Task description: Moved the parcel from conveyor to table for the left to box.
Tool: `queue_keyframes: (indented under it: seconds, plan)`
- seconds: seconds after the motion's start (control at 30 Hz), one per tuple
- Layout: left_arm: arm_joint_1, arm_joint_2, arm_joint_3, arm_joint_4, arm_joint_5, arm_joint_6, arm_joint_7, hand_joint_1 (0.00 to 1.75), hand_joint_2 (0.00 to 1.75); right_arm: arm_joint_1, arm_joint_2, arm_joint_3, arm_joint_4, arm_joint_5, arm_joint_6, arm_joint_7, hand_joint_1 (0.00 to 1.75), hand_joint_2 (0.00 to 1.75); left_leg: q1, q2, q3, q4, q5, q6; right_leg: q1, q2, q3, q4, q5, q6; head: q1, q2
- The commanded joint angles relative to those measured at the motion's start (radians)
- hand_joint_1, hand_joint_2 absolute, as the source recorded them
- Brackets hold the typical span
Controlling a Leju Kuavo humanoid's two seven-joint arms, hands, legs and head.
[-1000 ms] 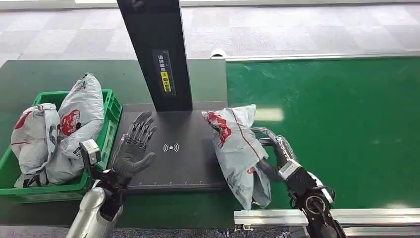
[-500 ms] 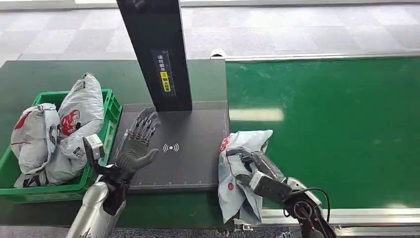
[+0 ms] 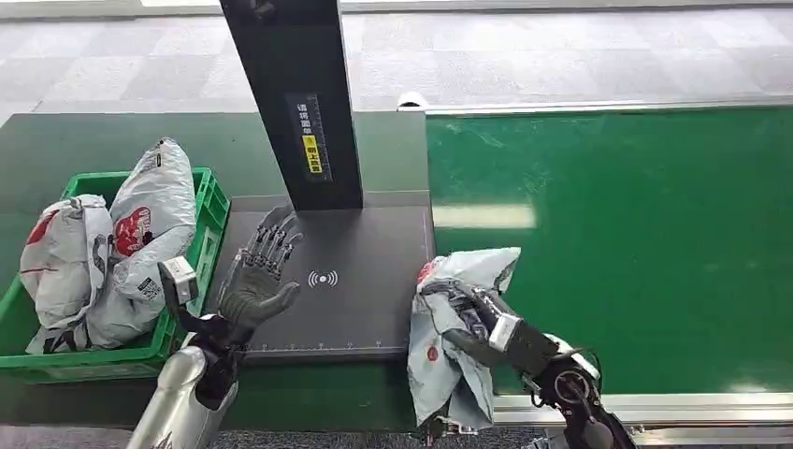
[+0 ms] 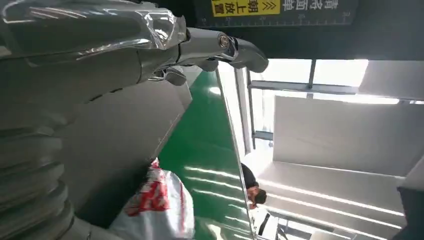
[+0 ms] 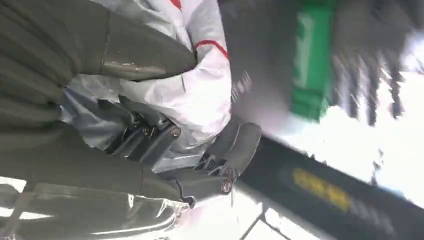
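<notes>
Green crate (image 3: 210, 201) on the left of the head view already has two grey-white bags (image 3: 112, 248) stuffed in it, red print on both, too crumpled to read. Just right of it, lower left of center, the left robot hand (image 3: 257, 281) hovers palm-up over the dark scanner pad (image 3: 365, 299), fingers spread, holding nothing. The pad has a little wireless-wave icon (image 3: 323, 279) printed on it. The black post (image 3: 295, 103) rising from the pad carries a strip label (image 3: 311, 136) with a yellow patch and Chinese characters; the left wrist view catches the same yellow label (image 4: 240, 6) closer up, but I can't make out the wording for sure.

Moving right: the parcel (image 3: 454, 327) is a grey-white poly bag with red markings, sitting at the lower middle, straddling the pad's right edge and the green conveyor (image 3: 636, 243), with its lower end drooping over the front rail. The right robot hand (image 3: 477, 313) is wrapped around it, and the right wrist view shows its fingers (image 5: 150, 137) dug into the plastic (image 5: 200, 90).

So I'd say we're mid-transfer: the parcel is gripped, but not properly down on the tabletop yet. Next move probably needs it carried further left onto the pad, set flat, then released so the waiting left hand can take it to the crate. That floppy bag could snag on the rail.
</notes>
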State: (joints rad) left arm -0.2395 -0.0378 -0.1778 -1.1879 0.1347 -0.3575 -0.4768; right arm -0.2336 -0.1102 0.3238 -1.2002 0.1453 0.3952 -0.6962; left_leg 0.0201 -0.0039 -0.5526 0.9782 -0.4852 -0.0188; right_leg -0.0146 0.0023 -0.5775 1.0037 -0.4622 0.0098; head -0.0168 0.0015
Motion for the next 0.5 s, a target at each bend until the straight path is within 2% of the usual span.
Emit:
queue_keyframes:
  seconds: [0.03, 0.07, 0.1, 0.13, 0.17, 0.23, 0.37, 0.5]
  plan:
    - [0.011, -0.001, 0.006, 0.005, -0.007, 0.004, 0.004, 0.0, 1.75, 0.002, 0.048, -0.156, -0.012, 0.061, -0.232, 0.097, 1.75, 1.75, 0.0, 0.0, 0.001, 0.0, 0.0, 0.001, 0.0, 0.0, 0.001, 0.0, 0.0, -0.001, 0.001, 0.0]
    - [0.015, -0.003, 0.008, 0.001, -0.01, 0.002, 0.005, 0.0, 1.75, -0.01, 0.036, -0.154, 0.03, 0.097, -0.269, 0.13, 0.16, 1.75, -0.001, 0.001, 0.001, -0.001, 0.0, 0.001, 0.0, 0.0, 0.001, -0.001, 0.0, -0.001, 0.0, 0.0]
    - [0.009, -0.003, 0.004, 0.007, -0.016, -0.007, 0.01, 0.0, 1.75, -0.02, 0.019, -0.133, 0.078, 0.19, -0.331, 0.207, 0.0, 1.75, -0.001, 0.0, 0.001, 0.0, 0.0, 0.001, 0.0, 0.0, 0.001, 0.0, 0.0, 0.0, 0.001, 0.0]
    - [0.005, -0.005, 0.004, 0.015, -0.018, -0.007, 0.01, 0.0, 1.75, -0.024, 0.019, -0.133, 0.104, 0.2, -0.34, 0.206, 0.0, 1.75, -0.001, 0.0, 0.001, -0.001, 0.0, 0.001, 0.0, 0.0, 0.001, -0.001, 0.0, -0.001, 0.0, 0.0]
    - [-0.008, -0.007, 0.001, 0.029, -0.021, -0.01, 0.011, 0.0, 1.75, -0.034, 0.014, -0.113, 0.165, 0.277, -0.397, 0.253, 0.0, 1.75, 0.0, 0.001, 0.001, -0.001, 0.0, 0.001, 0.0, 0.0, 0.001, -0.001, 0.0, 0.0, 0.0, 0.0]
    - [-0.015, -0.01, 0.0, 0.039, -0.023, -0.009, 0.011, 0.0, 1.75, -0.037, 0.02, -0.109, 0.188, 0.285, -0.407, 0.25, 0.0, 1.75, 0.0, -0.001, 0.001, -0.001, 0.0, 0.001, 0.0, -0.001, 0.002, -0.001, 0.0, 0.0, 0.001, 0.0]
    - [-0.02, -0.015, 0.004, 0.047, -0.028, -0.002, 0.011, 0.0, 1.75, -0.074, 0.031, -0.033, 0.266, 0.481, -0.485, 0.362, 0.0, 1.75, 0.0, 0.002, 0.002, -0.001, 0.0, 0.001, 0.0, 0.001, 0.002, -0.001, 0.001, -0.001, 0.0, 0.0]
    - [-0.007, -0.027, 0.013, 0.022, -0.038, -0.005, 0.027, 0.0, 1.75, -0.098, 0.034, -0.026, 0.318, 0.565, -0.5, 0.447, 0.0, 1.75, 0.0, 0.002, 0.002, -0.001, 0.0, 0.001, 0.0, 0.001, 0.002, -0.001, 0.001, -0.001, 0.0, 0.0]
